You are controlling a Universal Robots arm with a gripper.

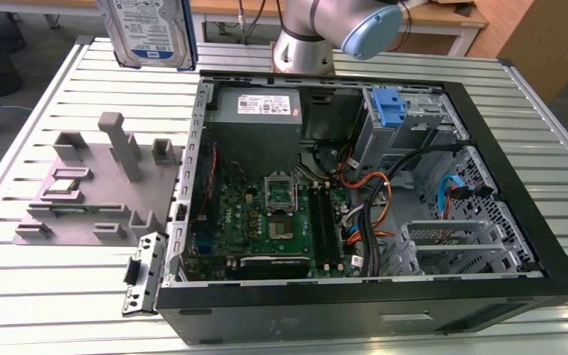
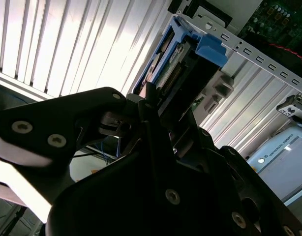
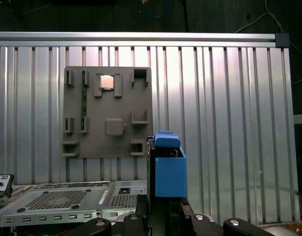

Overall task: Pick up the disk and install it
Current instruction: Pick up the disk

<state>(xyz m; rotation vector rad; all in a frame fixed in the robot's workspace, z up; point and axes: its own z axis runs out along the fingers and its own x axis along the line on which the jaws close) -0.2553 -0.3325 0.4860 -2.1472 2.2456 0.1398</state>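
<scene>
The disk (image 1: 151, 29) hangs upright over the slatted table (image 1: 27, 296), apart from the open computer case (image 1: 363, 318).

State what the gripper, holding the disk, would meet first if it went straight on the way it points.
Probably the ribbed aluminium table, just beside the grey plastic fixture plate. The gripper points down at it, the blue-railed silver disk leading. Depth is unclear, so the plate's edge could come first.

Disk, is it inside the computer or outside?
Outside. In the exterior view the disk hangs upright over the table, beyond the open computer case; the second wrist view shows the gripper clamping it.
</scene>
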